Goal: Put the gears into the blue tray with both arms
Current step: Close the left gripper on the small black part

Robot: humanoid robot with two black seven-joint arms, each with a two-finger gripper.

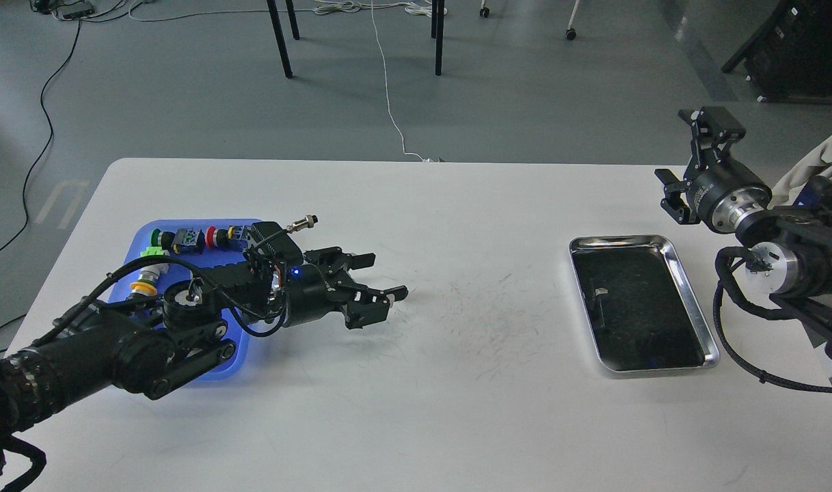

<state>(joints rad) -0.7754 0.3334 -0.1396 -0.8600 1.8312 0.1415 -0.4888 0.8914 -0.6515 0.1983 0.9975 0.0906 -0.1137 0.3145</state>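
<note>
The blue tray point(224, 369) sits at the table's left, partly under my left arm. My left gripper point(381, 277) reaches low over the table to the right of the tray. It is open, with one finger point(362, 260) farther back and the other finger point(392, 295) nearer. No gear can be told apart from the dark fingertips; the near tip covers the spot on the table beside it. My right gripper point(713, 121) hangs high past the table's far right edge, seen from the side and dark.
Coloured push-button parts, among them a green one point(157, 238) and a red one point(212, 236), lie along the blue tray's far side. A shiny silver metal tray point(689, 301) with a dark inside stands at the right. Scuff marks cover the table's middle.
</note>
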